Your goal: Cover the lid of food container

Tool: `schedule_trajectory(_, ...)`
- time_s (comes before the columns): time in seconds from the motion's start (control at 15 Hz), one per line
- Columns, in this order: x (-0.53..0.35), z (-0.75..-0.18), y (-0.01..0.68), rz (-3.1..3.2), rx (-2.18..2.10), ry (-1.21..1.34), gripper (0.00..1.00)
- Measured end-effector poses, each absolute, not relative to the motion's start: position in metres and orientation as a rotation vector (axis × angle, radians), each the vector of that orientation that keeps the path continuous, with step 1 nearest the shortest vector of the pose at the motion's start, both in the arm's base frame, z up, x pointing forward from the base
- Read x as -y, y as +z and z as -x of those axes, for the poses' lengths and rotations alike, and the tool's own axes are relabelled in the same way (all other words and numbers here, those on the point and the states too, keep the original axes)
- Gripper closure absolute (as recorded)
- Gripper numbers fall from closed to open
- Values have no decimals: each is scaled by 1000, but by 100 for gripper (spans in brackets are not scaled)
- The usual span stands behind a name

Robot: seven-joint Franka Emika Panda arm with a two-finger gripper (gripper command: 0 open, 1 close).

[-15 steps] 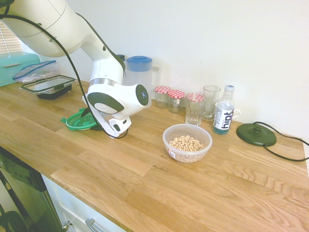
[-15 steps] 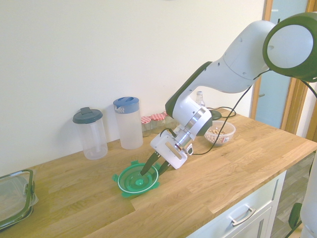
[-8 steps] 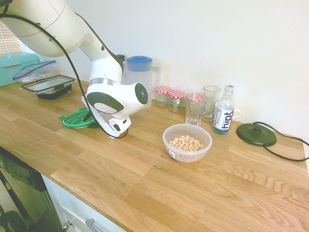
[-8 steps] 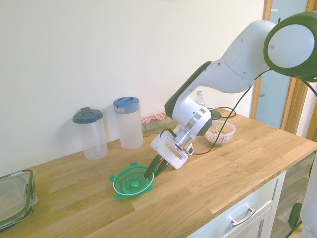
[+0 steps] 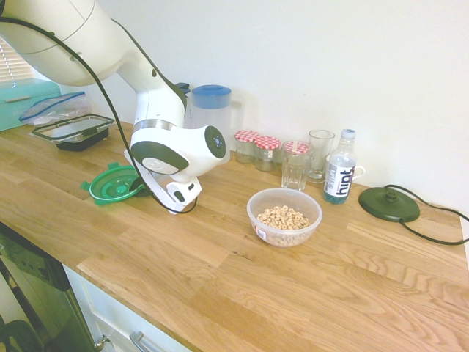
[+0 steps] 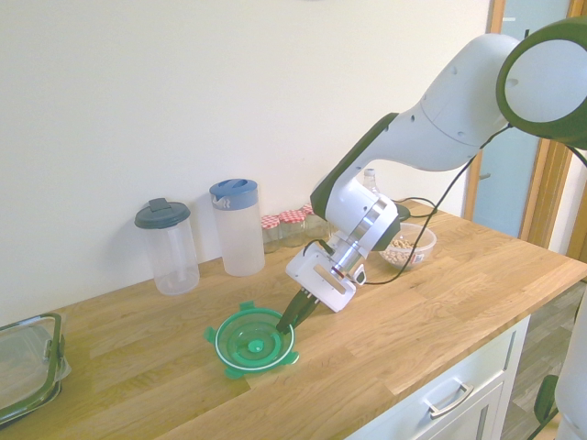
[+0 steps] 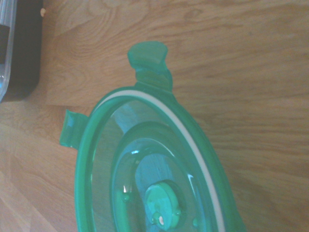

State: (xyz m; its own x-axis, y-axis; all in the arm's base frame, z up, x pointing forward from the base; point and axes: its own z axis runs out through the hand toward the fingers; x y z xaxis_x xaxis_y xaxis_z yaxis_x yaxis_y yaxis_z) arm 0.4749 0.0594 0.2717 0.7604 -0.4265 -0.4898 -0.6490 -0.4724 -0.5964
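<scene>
First exterior view: lid (image 5: 113, 184) on the counter (image 5: 220, 257), partly behind the arm, well apart from the uncovered food container (image 5: 284, 216) of cereal. Second exterior view: gripper (image 6: 295, 313) slanted down, jaws pressed together on the lid's near rim, far edge apparently resting on the wood. Wrist view: close on the lid's ring and clip tabs. Grasp apparently made; lifting, carrying and seating still left.

Gripper (image 6: 292, 319) is clamping shut on the lid (image 6: 253, 342) rim, tilting it up off the counter (image 6: 440, 293), well apart from the food container (image 6: 406, 247).
</scene>
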Motion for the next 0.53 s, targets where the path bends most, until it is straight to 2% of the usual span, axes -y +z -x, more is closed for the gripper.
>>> schedule_trajectory(0.27, -41, -465, 282, 2170, -799, 360, 100)
schedule_trajectory(0.53, -36, -459, 348, 2219, -773, 325, 100)
